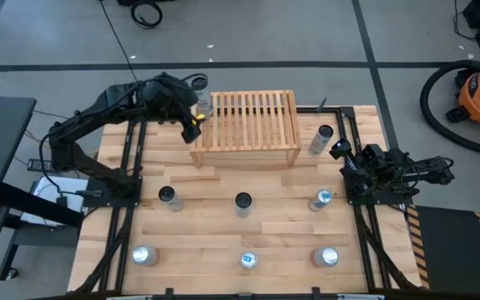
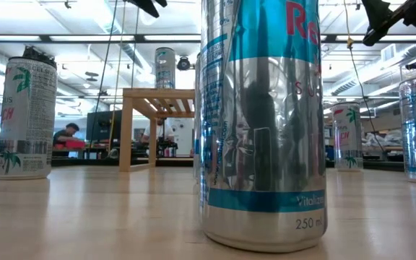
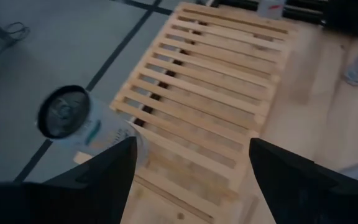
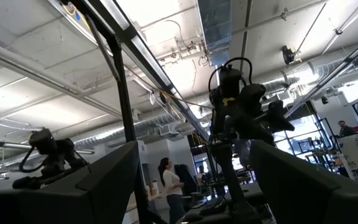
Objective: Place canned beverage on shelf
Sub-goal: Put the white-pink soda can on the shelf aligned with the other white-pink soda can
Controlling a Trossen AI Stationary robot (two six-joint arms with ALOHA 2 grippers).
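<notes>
Surface [image 1: 223,242]: light wood planks, carrying all items below; dark rails run along both sides.

Shelf [image 1: 248,125]: low stand of pale slatted wood, open sides, at the far middle of the surface; one can [image 1: 204,107] stands upright on its far left corner, seen in the low view on top of the shelf [image 2: 157,97] as a tall can [image 2: 165,67].

Left arm: reaches in from the left side; left tool [image 1: 192,125] hangs just above the shelf's left end, beside the can; fingers [image 3: 114,168] spread apart with nothing between them, the can [image 3: 67,118] apart from them.

Right arm: folded at the right edge; right tool [image 1: 340,150] points upward, fingers [image 4: 104,180] apart and holding nothing.

Cans on the surface: one near the shelf's right end [image 1: 321,139], possibly tilted, the overhead view is unclear; three in a middle row [image 1: 242,202]; three in a near row [image 1: 248,261]; the closest fills the low view [image 2: 262,123].
</notes>
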